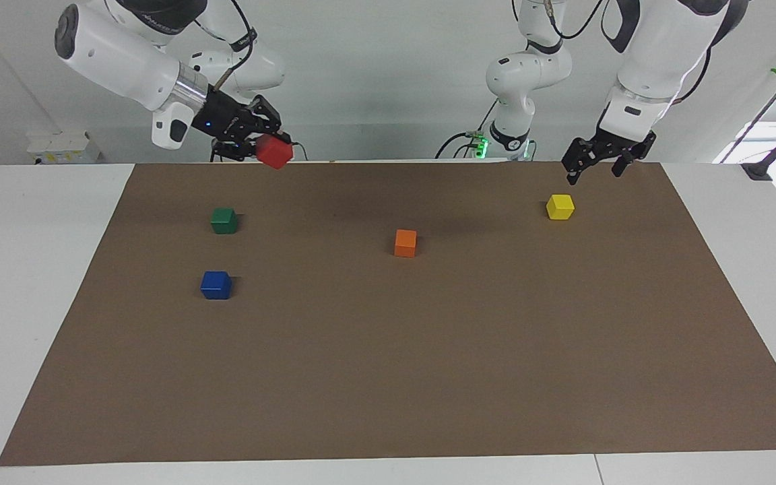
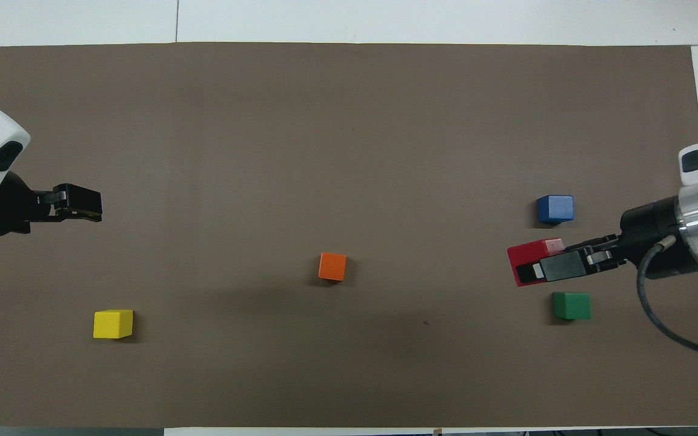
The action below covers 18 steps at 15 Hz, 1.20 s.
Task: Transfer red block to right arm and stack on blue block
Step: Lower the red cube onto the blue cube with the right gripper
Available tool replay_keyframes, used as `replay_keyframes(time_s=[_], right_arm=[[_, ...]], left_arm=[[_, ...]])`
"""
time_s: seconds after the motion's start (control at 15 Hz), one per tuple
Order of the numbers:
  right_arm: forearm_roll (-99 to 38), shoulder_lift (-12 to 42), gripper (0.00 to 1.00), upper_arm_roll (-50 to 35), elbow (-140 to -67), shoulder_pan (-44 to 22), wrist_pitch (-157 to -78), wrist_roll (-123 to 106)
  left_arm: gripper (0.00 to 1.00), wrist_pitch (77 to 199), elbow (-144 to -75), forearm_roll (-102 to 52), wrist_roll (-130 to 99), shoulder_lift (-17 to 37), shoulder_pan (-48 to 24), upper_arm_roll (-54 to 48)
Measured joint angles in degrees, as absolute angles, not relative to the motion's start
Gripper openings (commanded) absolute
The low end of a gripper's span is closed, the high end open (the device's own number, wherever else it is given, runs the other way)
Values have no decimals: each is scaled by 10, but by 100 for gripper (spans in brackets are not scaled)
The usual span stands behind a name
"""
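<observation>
Aloft: right gripper (image 1: 263,143) clamped on red block (image 1: 274,151), over mat at blue block's (image 1: 215,285) one o'clock in facing view. Left gripper (image 1: 593,158) spread, empty, waiting above yellow block (image 1: 560,206). Cube looks light, rigid, smooth-faced; best pinched on opposite flat faces.

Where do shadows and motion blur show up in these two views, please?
Facing view: the red block in the right gripper looks slightly smeared, while the blue block is crisp with a short shadow beside it. Overhead view: the orange block is sharp, a broad soft shadow darkens the brown mat nearer the robots than it, and the left gripper shows no blur.
</observation>
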<state>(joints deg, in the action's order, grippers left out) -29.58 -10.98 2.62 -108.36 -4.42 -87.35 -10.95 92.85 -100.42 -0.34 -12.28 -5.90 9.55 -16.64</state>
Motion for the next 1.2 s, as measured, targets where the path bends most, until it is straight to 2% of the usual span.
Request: replay_keyframes(time_s=[0.2,0.33,0.67,1.2], right_arm=[[-168,-108,0,23,-1078,-45,-931,-94],[-102,-103,0,22,-1085,-46,-970,-87],[-22,-74,0,21,-1134,-47,-1063,-42],[15,53,0,24,-1175,-33,-1224,-1]], left_arm=[[100,923,-961,-4,-120,-17,-3,-63],[100,894,-908,-4,-120,13,-29,-40],[100,849,-878,-4,-120,25,-46,-38],[100,828,-890,-4,-42,12,-19,-36]])
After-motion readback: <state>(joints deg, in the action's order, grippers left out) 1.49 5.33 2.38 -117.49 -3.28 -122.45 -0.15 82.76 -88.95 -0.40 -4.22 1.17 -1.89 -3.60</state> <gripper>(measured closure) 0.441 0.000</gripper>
